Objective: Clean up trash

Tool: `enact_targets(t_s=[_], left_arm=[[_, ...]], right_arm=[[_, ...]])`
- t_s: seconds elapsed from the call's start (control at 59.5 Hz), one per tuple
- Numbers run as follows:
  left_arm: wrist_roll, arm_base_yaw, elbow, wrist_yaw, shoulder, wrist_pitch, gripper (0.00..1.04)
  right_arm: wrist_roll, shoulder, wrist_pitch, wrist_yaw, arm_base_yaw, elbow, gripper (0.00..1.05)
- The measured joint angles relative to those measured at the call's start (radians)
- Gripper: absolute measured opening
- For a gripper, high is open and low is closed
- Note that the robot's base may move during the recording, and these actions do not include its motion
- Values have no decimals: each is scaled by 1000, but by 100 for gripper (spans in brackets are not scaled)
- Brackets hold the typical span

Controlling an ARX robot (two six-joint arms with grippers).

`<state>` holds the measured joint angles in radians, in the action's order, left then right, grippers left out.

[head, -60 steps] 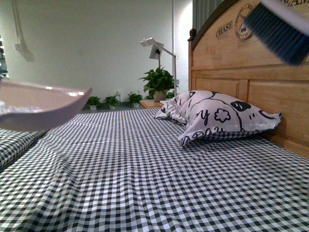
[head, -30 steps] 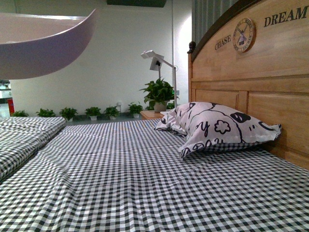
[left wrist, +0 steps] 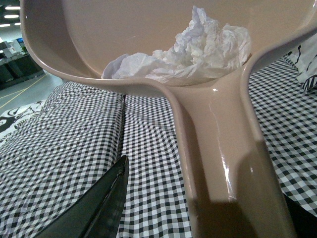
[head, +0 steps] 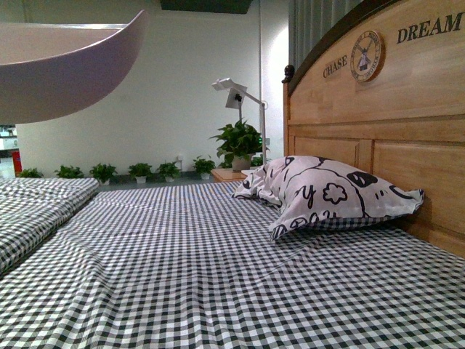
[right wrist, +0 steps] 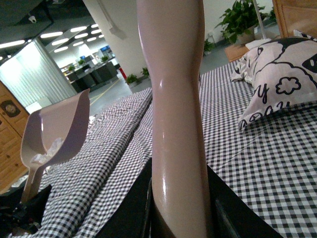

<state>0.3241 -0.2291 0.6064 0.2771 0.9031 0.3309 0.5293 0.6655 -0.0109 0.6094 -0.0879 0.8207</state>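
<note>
Trash wad (left wrist: pixel 198 49) sits inside the dustpan (left wrist: pixel 148 44), straight out along the handle from the left gripper closed on that handle; right gripper clamps a brush handle (right wrist: pixel 178 124), farther from the wad.

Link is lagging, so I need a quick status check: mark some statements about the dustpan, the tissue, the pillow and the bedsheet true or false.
1. The crumpled white tissue wad lies inside the beige plastic dustpan. True.
2. The dustpan rests on the black-and-white checked bedsheet. False: it is held in the air above it.
3. The black-and-white patterned pillow lies by the wooden headboard. True.
4. Loose tissue lies on the sheet in the front view. False: none shows there.
</note>
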Motion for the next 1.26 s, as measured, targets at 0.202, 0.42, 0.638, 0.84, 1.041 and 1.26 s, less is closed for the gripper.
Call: enact_targets(t_s=[0.202, 0.42, 0.638, 0.84, 1.041, 1.26], left_arm=[[-1, 0, 0, 0, 0, 0, 62], [-1, 0, 0, 0, 0, 0, 62], [-1, 0, 0, 0, 0, 0, 62], [-1, 0, 0, 0, 0, 0, 62], [-1, 0, 0, 0, 0, 0, 62], [-1, 0, 0, 0, 0, 0, 62]], right_arm=[[0, 0, 0, 0, 0, 0, 21], [-1, 0, 0, 0, 0, 0, 21], [-2, 0, 0, 0, 0, 0, 21], [-2, 0, 0, 0, 0, 0, 21], [-2, 0, 0, 0, 0, 0, 21], [-2, 0, 0, 0, 0, 0, 21]])
